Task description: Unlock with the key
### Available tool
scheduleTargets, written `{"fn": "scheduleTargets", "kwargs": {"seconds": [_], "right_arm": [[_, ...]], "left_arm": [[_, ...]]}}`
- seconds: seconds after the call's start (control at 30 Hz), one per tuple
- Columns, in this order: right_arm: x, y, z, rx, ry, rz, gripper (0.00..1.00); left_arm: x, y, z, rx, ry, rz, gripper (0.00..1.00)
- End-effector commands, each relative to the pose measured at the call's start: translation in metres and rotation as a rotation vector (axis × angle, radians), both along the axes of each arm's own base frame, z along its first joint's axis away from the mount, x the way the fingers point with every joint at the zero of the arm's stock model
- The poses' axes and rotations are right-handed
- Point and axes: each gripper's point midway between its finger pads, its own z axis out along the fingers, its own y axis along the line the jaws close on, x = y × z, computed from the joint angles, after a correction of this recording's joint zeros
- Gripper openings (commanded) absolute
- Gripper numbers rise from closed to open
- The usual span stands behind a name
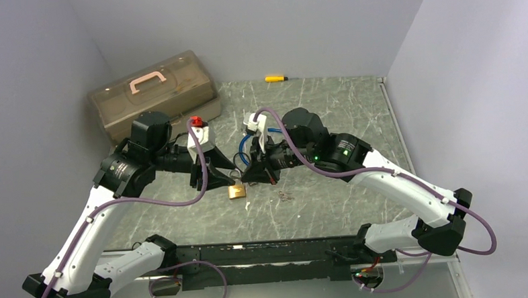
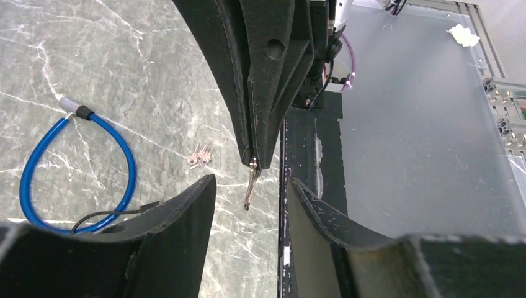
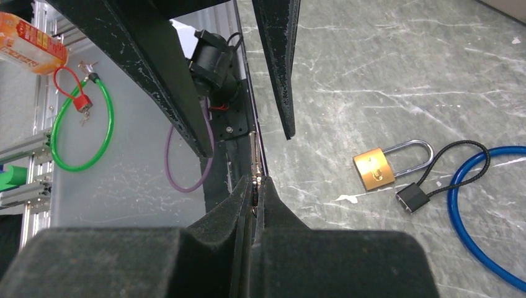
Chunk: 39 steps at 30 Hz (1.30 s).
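- The right gripper (image 3: 256,185) is clenched on a small silver metal key (image 3: 254,152), whose blade sticks out past the fingertips.
- The left gripper (image 2: 250,184) is released. Its black fingers (image 2: 186,211) are spread, and in the left wrist view the key shows between them, touching neither.
- The brass padlock with a silver shackle (image 3: 374,169) lies flat on the grey marbled bench (image 3: 403,74), apart from both grippers.
- A blue cable loop (image 3: 477,230) lies just beside the padlock, a small black cable's end piece (image 3: 411,198) near the shackle.
- A small bunch of loose silver keys (image 2: 201,155) rests on the bench near the cable.
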Motion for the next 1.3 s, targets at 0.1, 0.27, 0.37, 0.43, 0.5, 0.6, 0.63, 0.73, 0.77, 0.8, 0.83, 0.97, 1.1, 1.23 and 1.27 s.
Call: {"fn": "scheduleTargets", "kwargs": {"seconds": [0.1,0.27,0.37,0.43,0.5,0.6,0.63,0.73,0.77,0.8,0.83,0.97,1.1,1.23,1.27], "right_arm": [[0.003,0.004,0.029,0.062,-0.067,0.003,0.0],[0.005,0.005,0.03,0.064,-0.073,-0.001,0.0],[0.006,0.006,0.03,0.065,-0.074,-0.002,0.0],[0.005,0.006,0.029,0.063,-0.071,0.003,0.0],[0.004,0.006,0.027,0.059,-0.065,0.007,0.0],[0.004,0.007,0.025,0.054,-0.062,0.01,0.0],[0.004,0.006,0.025,0.056,-0.061,0.009,0.0],[0.003,0.007,0.025,0.057,-0.059,0.011,0.0],[0.003,0.007,0.025,0.058,-0.06,0.012,0.0],[0.003,0.008,0.025,0.059,-0.06,0.015,0.0],[0.003,0.008,0.025,0.058,-0.059,0.015,0.06],[0.006,0.004,0.027,0.058,-0.076,-0.002,0.31],[0.011,-0.003,0.035,0.071,-0.12,-0.045,0.61],[0.015,-0.011,0.043,0.081,-0.169,-0.078,0.65],[0.015,-0.012,0.044,0.092,-0.174,-0.078,0.65]], "left_arm": [[-0.002,0.002,0.012,-0.016,-0.04,0.008,0.43],[-0.004,0.002,0.011,-0.012,-0.042,0.0,0.33],[-0.005,0.003,0.013,-0.015,-0.052,-0.002,0.23],[-0.004,0.003,0.015,-0.021,-0.058,0.0,0.17],[-0.004,0.003,0.015,-0.021,-0.058,0.004,0.11],[-0.003,0.003,0.015,-0.02,-0.067,0.009,0.08],[-0.003,0.003,0.015,-0.021,-0.069,0.008,0.06],[-0.003,0.003,0.014,-0.021,-0.066,0.011,0.0],[-0.003,0.003,0.014,-0.021,-0.065,0.01,0.0],[-0.003,0.003,0.013,-0.021,-0.065,0.011,0.0],[-0.003,0.003,0.013,-0.02,-0.064,0.011,0.0],[-0.005,0.004,0.012,-0.014,-0.062,0.011,0.0],[-0.007,0.005,0.011,-0.012,-0.054,0.003,0.0],[-0.012,0.005,0.013,-0.019,-0.052,-0.018,0.0],[-0.012,0.005,0.012,-0.018,-0.05,-0.018,0.0]]}}
